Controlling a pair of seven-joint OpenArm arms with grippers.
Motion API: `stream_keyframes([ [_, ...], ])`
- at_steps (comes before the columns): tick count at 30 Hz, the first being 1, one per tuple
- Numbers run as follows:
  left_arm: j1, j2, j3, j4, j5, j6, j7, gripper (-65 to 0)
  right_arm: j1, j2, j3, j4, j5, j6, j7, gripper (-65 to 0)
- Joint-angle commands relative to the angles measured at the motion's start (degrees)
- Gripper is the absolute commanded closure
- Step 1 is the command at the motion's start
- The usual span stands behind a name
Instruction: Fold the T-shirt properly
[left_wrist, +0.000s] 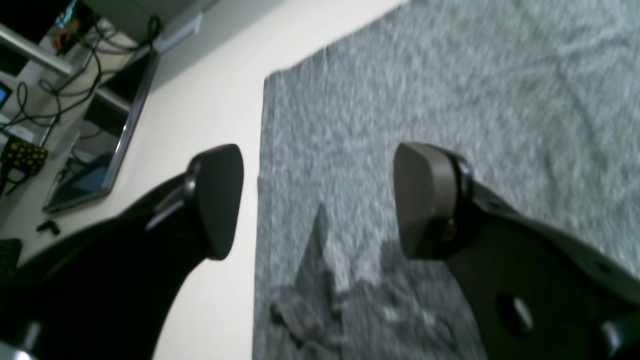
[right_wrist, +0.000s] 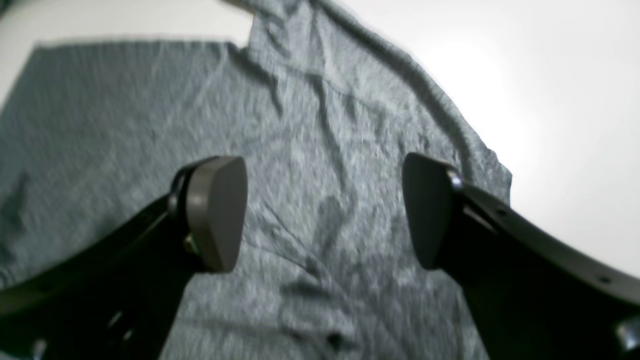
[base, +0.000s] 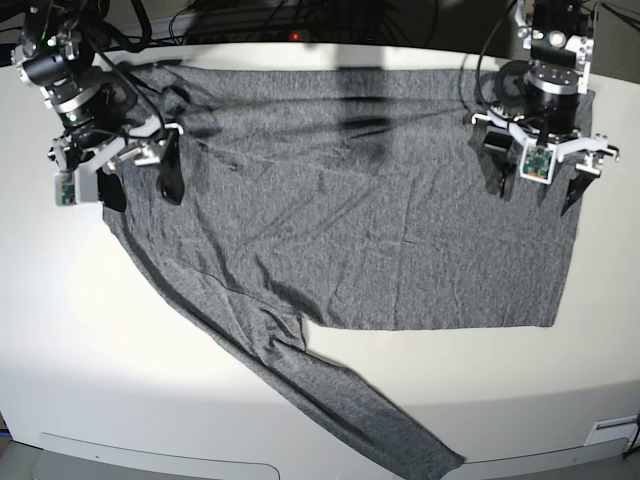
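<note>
The T-shirt (base: 340, 220), heather-grey, lies spread flat across the white table (base: 100, 360). One long sleeve (base: 330, 400) trails toward the front edge. My left gripper (base: 536, 195) hovers over the shirt's right edge, open and holding nothing. In the left wrist view the left gripper (left_wrist: 320, 205) straddles the straight cloth edge of the T-shirt (left_wrist: 450, 90), one finger over bare table. My right gripper (base: 142, 192) stands open above the shirt's left shoulder area. From the right wrist camera, the right gripper (right_wrist: 322, 212) is empty over the wrinkled T-shirt (right_wrist: 125, 115).
Cables (base: 300, 15) and equipment run along the table's back edge. A laptop-like device (left_wrist: 100, 150) with wires lies beside the table in the left wrist view. The table's front edge (base: 300, 470) is close to the sleeve's end.
</note>
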Motion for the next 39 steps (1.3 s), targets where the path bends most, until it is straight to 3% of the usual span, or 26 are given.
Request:
stream_keyframes([
  [1, -1.31, -0.17, -0.33, 1.03, 0.59, 1.05, -1.79, -45.1, 1.38, 0.48, 0.39, 1.11, 1.6, 0.11, 1.25, -47.5],
  [6, -7.32, -0.04, -0.33, 1.03, 0.57, 1.05, -1.6, -45.1, 8.87, -1.99, 0.39, 1.11, 4.37, 0.13, -3.63, -47.5],
  [14, -17.42, -0.04, -0.33, 1.03, 0.09, 1.05, -1.62, -45.1, 21.29, -7.85, 0.35, 1.11, 7.34, 0.15, -4.46, -47.5],
  [21, -27.8, -0.04, -0.33, 1.03, -6.12, 1.03, -0.92, -45.1, 33.09, -11.89, 0.33, 1.11, 7.32, 0.22, -7.21, -47.5],
  [29, -41.4, -0.07, -0.33, 1.03, -7.45, 1.03, 7.93, -45.1, 42.8, -12.76, -1.09, 1.11, 7.3, 0.24, -8.76, -47.5],
  [39, -52.28, -0.07, -0.33, 1.03, -7.52, 1.01, 15.78, -45.1, 49.09, -12.76, -10.14, 1.11, 3.32, 0.5, -9.05, -47.5],
])
